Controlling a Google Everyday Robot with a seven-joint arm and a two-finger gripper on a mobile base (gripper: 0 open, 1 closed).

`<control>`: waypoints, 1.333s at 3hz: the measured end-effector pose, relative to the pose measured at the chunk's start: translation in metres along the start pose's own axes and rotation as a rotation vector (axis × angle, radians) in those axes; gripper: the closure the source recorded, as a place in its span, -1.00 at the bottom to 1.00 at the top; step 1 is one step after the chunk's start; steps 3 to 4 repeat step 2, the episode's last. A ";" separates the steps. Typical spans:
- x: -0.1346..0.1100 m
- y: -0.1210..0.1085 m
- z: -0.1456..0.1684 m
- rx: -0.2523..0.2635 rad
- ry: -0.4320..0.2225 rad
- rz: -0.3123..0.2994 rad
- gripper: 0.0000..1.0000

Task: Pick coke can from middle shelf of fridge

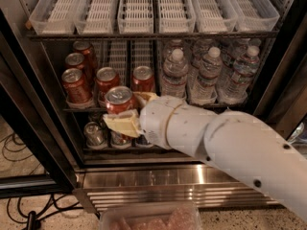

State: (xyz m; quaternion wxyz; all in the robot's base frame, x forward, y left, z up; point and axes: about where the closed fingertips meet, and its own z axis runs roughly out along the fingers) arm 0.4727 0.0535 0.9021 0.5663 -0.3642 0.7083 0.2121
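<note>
My gripper (pixel 128 110) is shut on a red coke can (pixel 119 100) with a silver top, and holds it in front of the middle shelf (pixel 76 109) of the fridge (pixel 144 176), out past the shelf's front edge. One cream finger (pixel 122 124) shows below the can, the other behind it. My white arm runs from the lower right. Several more red cans (pixel 76 84) stand on the left of the middle shelf. Clear water bottles (pixel 206 75) fill its right half.
The top shelf holds bare white slotted lanes (pixel 136 11). Silver cans (pixel 94 133) stand on the lower shelf behind my gripper. A ribbed steel grille (pixel 172 188) runs along the base. Black cables (pixel 19 152) lie on the floor at left. A clear tray (pixel 148 218) sits at the bottom edge.
</note>
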 end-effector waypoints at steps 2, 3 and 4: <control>0.006 -0.011 -0.015 0.036 0.012 0.007 1.00; 0.006 -0.011 -0.015 0.036 0.012 0.007 1.00; 0.006 -0.011 -0.015 0.036 0.012 0.007 1.00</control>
